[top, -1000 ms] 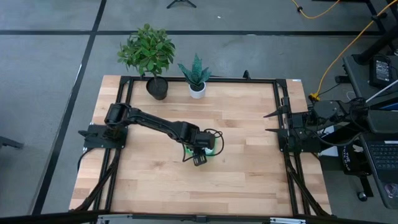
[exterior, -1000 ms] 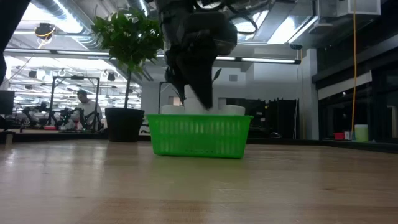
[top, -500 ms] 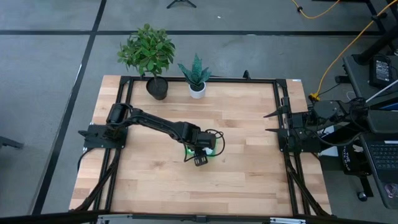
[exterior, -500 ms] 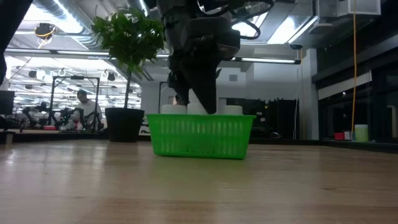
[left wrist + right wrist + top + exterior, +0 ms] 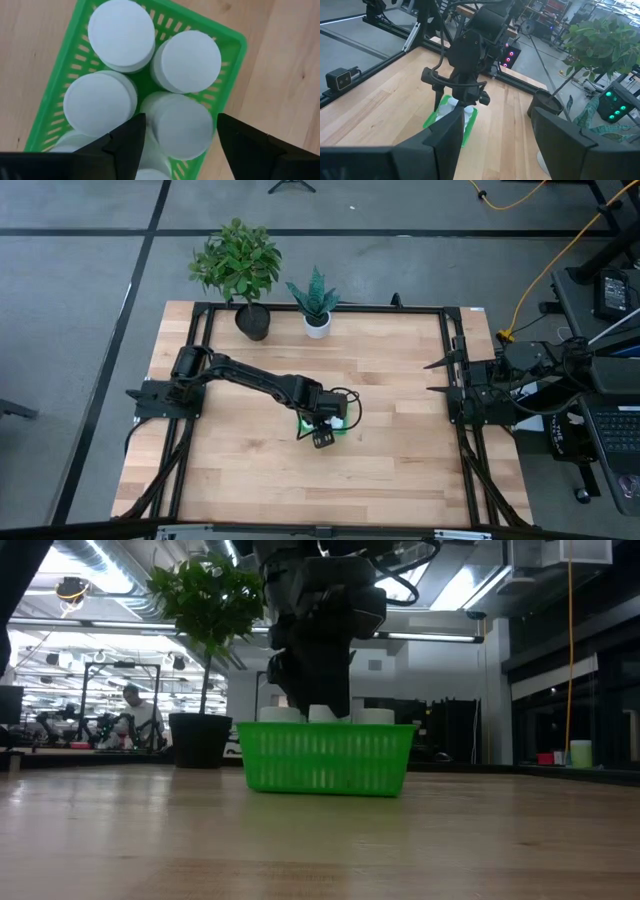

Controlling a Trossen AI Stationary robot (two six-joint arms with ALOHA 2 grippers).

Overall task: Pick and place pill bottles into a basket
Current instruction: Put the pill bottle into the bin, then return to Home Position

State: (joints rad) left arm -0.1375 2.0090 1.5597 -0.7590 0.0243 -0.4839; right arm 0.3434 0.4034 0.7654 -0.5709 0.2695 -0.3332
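Note:
The green basket (image 5: 59,95) stands on the table near its middle and shows in the low view (image 5: 325,758). Several white pill bottles stand upright in it, caps up. My left gripper (image 5: 322,432) hangs over the basket, pointing down, open. Its fingers stand close on either side of one bottle (image 5: 182,125) that stands in the basket with the others. That bottle's cap shows between the fingers in the left wrist view (image 5: 322,713). My right gripper (image 5: 435,377) waits open at the table's right edge.
A leafy plant in a dark pot (image 5: 250,318) and a spiky plant in a white pot (image 5: 317,323) stand at the table's far edge. A black frame (image 5: 445,340) runs around the table. Bare wood lies all around the basket. A person (image 5: 135,715) shows far behind the table.
My left gripper has stayed low over the basket, shifting only slightly. The basket's right end has crept a little toward the table's right edge, while its left end has kept its place.

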